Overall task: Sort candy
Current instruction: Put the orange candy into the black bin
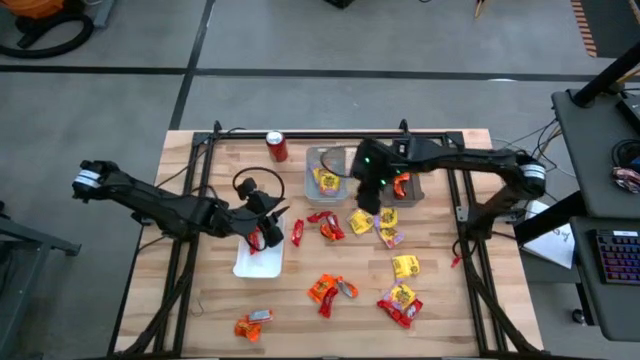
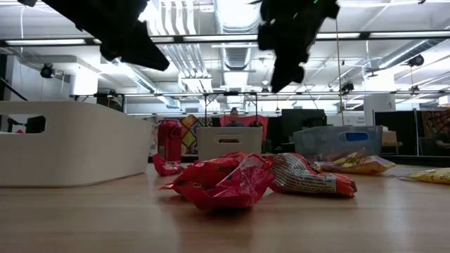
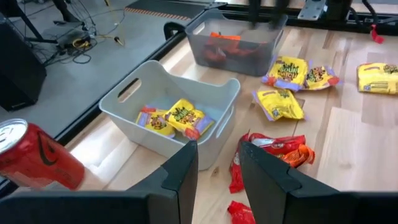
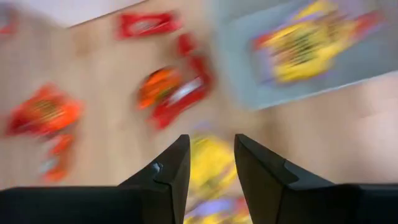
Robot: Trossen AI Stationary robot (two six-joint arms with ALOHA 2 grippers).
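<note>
Candy packets in red, yellow and orange lie scattered on the wooden table (image 1: 440,300). Yellow ones (image 3: 180,118) sit in a white bin (image 1: 325,175). Orange ones (image 3: 217,46) sit in a grey bin (image 1: 408,186). My left gripper (image 1: 268,222) hangs open over the far end of a low white tray (image 1: 258,260), with a red packet (image 1: 258,238) under it; in its wrist view the fingers (image 3: 180,174) hold nothing. My right gripper (image 1: 368,200) is open, raised above a yellow packet (image 4: 211,168) lying just in front of the bins.
A red soda can (image 1: 277,147) stands at the far edge, left of the white bin. Red packets (image 2: 225,183) lie mid-table, with yellow ones (image 1: 405,267) to the right and orange ones (image 1: 255,322) near the front edge. Black frame rails (image 1: 190,230) run along both table sides.
</note>
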